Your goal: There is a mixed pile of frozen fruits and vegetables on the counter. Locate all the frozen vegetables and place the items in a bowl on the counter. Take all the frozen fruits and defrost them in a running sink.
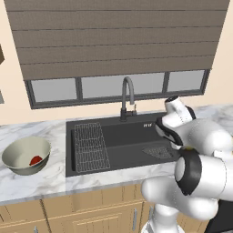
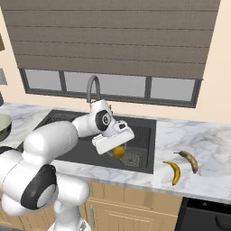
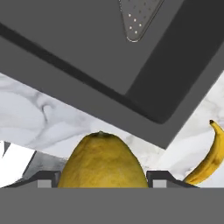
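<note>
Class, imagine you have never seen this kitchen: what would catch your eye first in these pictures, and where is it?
First, the gripper holding a yellow-orange piece above the black sink, seen up close in the hand view. Next, two bananas lying on the counter right of the sink. Last, a red piece in the bowl to the sink's left.

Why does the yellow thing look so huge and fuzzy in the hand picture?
In the hand view the yellow piece sits right against the camera, held in the pincer, so it looks big and soft-edged; in the right base view the same piece looks tiny and blurrier; both base views are evenly lit, with no glare.
</note>
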{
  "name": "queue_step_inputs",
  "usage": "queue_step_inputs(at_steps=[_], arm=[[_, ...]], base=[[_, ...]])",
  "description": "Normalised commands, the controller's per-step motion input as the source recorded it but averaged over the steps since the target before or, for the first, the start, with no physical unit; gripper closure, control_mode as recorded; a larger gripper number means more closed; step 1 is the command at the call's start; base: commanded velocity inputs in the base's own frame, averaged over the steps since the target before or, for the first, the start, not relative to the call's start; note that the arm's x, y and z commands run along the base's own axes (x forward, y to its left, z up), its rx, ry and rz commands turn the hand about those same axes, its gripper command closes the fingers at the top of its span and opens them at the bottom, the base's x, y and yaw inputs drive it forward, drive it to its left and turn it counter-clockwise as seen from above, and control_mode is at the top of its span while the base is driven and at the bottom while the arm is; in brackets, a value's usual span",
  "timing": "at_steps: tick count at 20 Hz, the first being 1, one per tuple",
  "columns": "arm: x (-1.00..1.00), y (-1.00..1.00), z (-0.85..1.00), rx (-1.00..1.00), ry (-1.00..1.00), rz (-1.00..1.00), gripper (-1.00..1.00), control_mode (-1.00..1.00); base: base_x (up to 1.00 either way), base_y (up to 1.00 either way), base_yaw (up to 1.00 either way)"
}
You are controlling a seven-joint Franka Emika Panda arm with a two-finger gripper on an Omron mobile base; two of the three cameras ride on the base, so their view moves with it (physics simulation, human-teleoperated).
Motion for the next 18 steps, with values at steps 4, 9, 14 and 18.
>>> queue_step_inputs(at_steps=[4, 9, 14, 18], arm=[[0.43, 0.81, 0.44, 0.01, 0.3, 0.01, 1.0, -1.0], [0.35, 0.75, 0.3, 0.07, 0.27, 0.03, 1.0, -1.0], [0.33, 0.8, -0.01, 0.17, 0.18, 0.03, 1.0, -1.0], [0.23, 0.78, -0.16, 0.3, 0.1, 0.01, 1.0, -1.0]], base=[[0.0, 0.0, 0.0], [0.0, 0.0, 0.0], [0.0, 0.0, 0.0], [0.0, 0.0, 0.0]])
